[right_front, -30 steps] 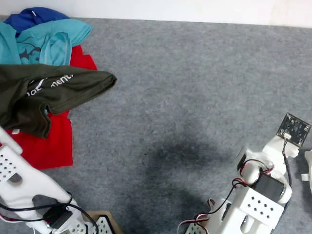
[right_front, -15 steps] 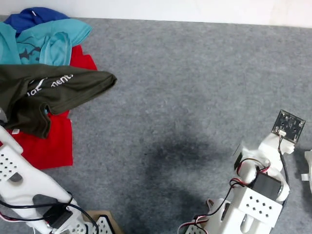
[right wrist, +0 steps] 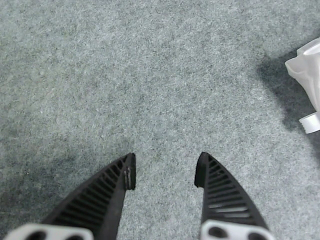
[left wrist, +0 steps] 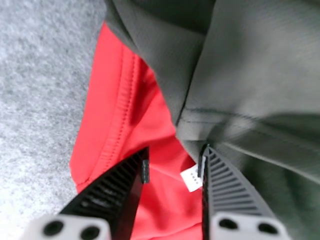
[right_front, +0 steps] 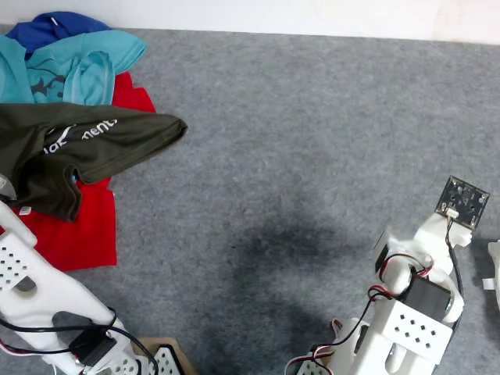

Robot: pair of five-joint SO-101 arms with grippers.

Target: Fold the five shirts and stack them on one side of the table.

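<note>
Nothing of the folding looks done yet. At the table's (right_front: 312,141) far left corner the shirts lie in a loose heap. A blue shirt (right_front: 55,30) is at the far edge, with a teal shirt (right_front: 86,66) crumpled next to it. A red shirt (right_front: 78,226) is spread flat towards the near side, and a dark olive shirt (right_front: 78,148) is draped across the top with one sleeve pointing towards the middle. I can tell four colours apart; whether a fifth shirt is buried under them I cannot tell.

The left hand (left wrist: 174,162) hangs over the near edge of that heap with its fingers spread fairly wide and holding nothing. They straddle the hem of the dark olive shirt where it overlaps the red one, and a small white label (left wrist: 191,179) lies between them. I judge it is about to pinch that hem, so the first shirt has yet to be pulled out.

No folded stack exists anywhere.

Near the right edge, the right hand (right wrist: 165,170) is open and empty above bare grey surface.
</note>
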